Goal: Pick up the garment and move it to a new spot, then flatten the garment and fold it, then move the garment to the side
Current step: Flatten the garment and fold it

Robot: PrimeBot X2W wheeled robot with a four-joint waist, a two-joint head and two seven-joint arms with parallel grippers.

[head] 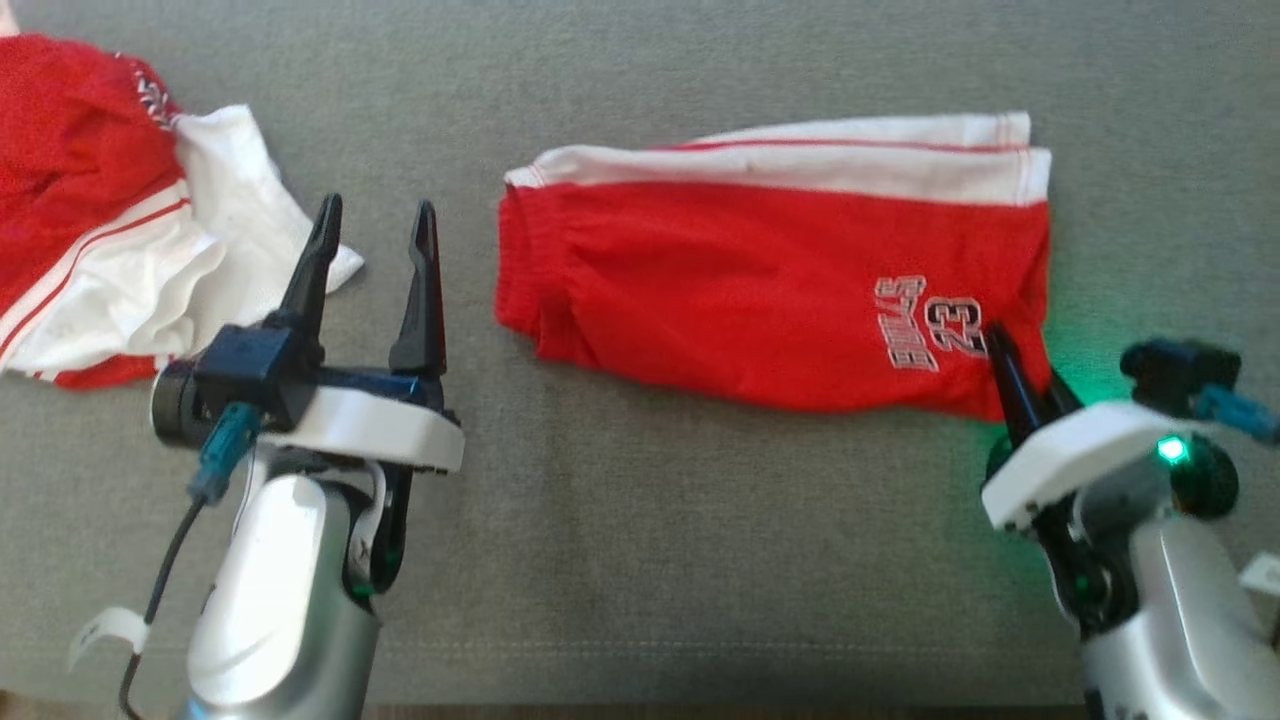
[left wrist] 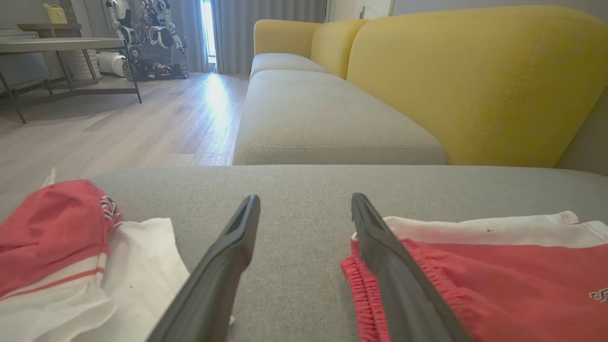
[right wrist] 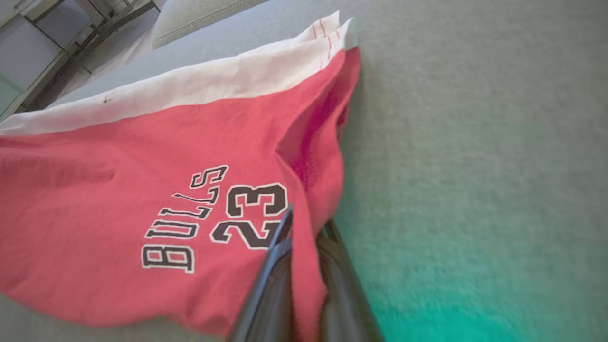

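The red shorts (head: 770, 280), white-banded and printed "BULLS 23", lie mostly flat on the grey cushion (head: 640, 520), waistband toward the robot's left and leg hems toward its right. The right end effector (head: 1015, 370) is closed on the near right corner of the shorts, a fold of red cloth pinched between its fingers (right wrist: 270, 285). The left end effector (head: 378, 215) hovers with its fingers spread wide and nothing between them, over the bare cushion between the shorts and a crumpled red-and-white garment (head: 130, 230) at the far left.
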